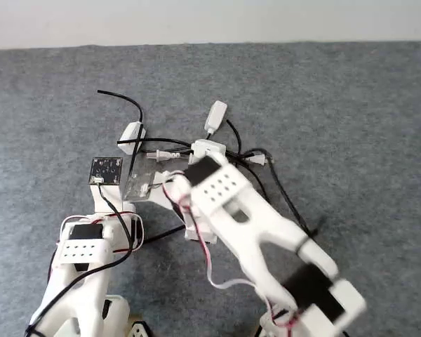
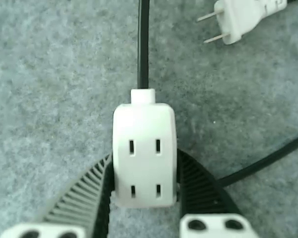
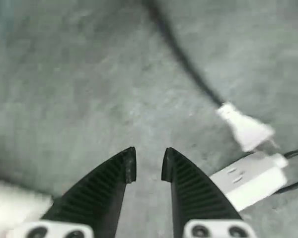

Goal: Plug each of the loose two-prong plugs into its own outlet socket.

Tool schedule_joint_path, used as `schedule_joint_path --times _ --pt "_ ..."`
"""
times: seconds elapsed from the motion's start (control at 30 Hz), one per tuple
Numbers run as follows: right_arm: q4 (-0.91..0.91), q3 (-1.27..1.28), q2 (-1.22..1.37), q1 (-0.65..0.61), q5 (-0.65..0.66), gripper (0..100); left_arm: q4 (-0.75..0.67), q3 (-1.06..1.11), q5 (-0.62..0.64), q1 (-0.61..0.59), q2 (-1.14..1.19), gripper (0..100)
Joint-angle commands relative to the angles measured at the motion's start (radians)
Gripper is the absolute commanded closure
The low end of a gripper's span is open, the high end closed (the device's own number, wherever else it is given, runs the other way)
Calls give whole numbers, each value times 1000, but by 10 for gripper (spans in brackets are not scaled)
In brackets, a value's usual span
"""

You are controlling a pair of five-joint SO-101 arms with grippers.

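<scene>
On the grey counter (image 1: 351, 105), my left claw (image 2: 145, 166) pinched the white outlet block (image 2: 144, 144) by its sides, which I judged light, rigid and slick; my right claw (image 3: 148, 163) hung barely parted, empty. A loose two-prong plug (image 2: 238, 22) lay near the block, best taken, I reckoned, by its stiff body.

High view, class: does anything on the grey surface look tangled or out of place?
Yes. The black cords cross one another in a tangle at the middle, and a white plug lies loose beside them, prongs bare, not in any socket.
</scene>
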Motion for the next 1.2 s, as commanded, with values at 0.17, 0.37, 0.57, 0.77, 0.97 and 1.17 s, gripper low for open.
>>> schedule_joint_path --times 0.17,0.37,0.57,0.77,0.97,1.17 --pt "-644 315 -111 -7 -370 896 -51 -58 0 -112 2 985" --pt "-601 261 -12 -18 -221 893 -46 -71 3 -213 3 985" --pt "-522 261 -15 -76 -11 886 -17 -73 -2 -233 3 985" --pt "-475 265 -67 -90 120 736 -14 -70 -5 -206 3 985" --pt "-585 256 38 -87 130 735 -14 -70 -5 -206 3 985" --pt "-608 189 163 -87 123 799 -15 -70 -5 -206 3 985"
